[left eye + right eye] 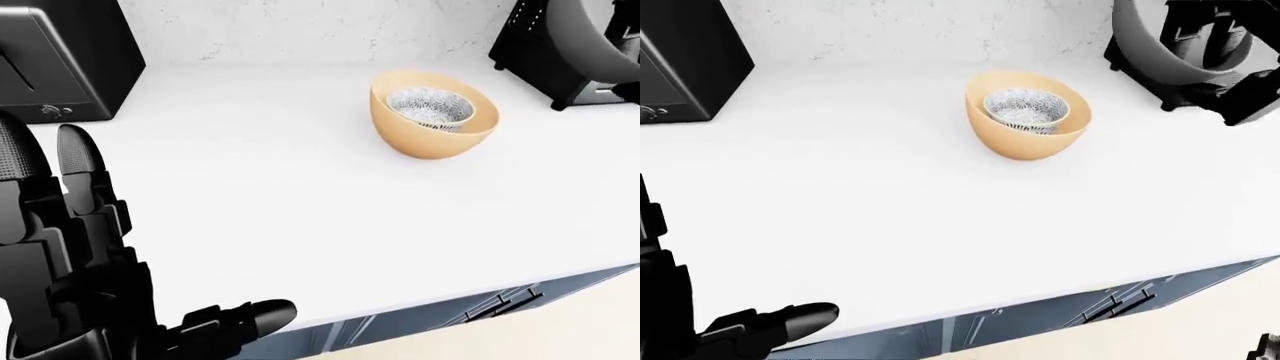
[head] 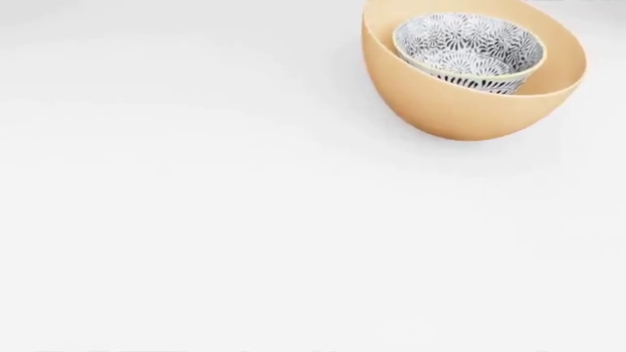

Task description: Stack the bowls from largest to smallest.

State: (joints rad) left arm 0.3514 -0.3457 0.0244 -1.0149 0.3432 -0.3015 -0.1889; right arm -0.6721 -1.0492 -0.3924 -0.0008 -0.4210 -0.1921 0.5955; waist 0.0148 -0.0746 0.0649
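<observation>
A large tan bowl [image 1: 1025, 142] rests tilted on the white counter [image 1: 890, 210], with a small black-and-white patterned bowl [image 1: 1025, 109] nested inside it. The head view shows the same pair at its top right, tan bowl [image 2: 460, 110] and patterned bowl [image 2: 470, 44]. A grey bowl [image 1: 1140, 52] hangs tipped on its side above the counter at the right-eye view's top right. My right hand [image 1: 1210, 37] is shut on its rim, fingers inside. My left hand [image 1: 100, 285] stands open at the left-eye view's bottom left, apart from all bowls.
A black appliance [image 1: 60, 60] stands at the counter's top left and another black appliance [image 1: 545, 45] at the top right, behind the raised bowl. The counter's near edge runs above grey-blue drawers [image 1: 480, 307]. A marbled wall [image 1: 300, 30] closes the far side.
</observation>
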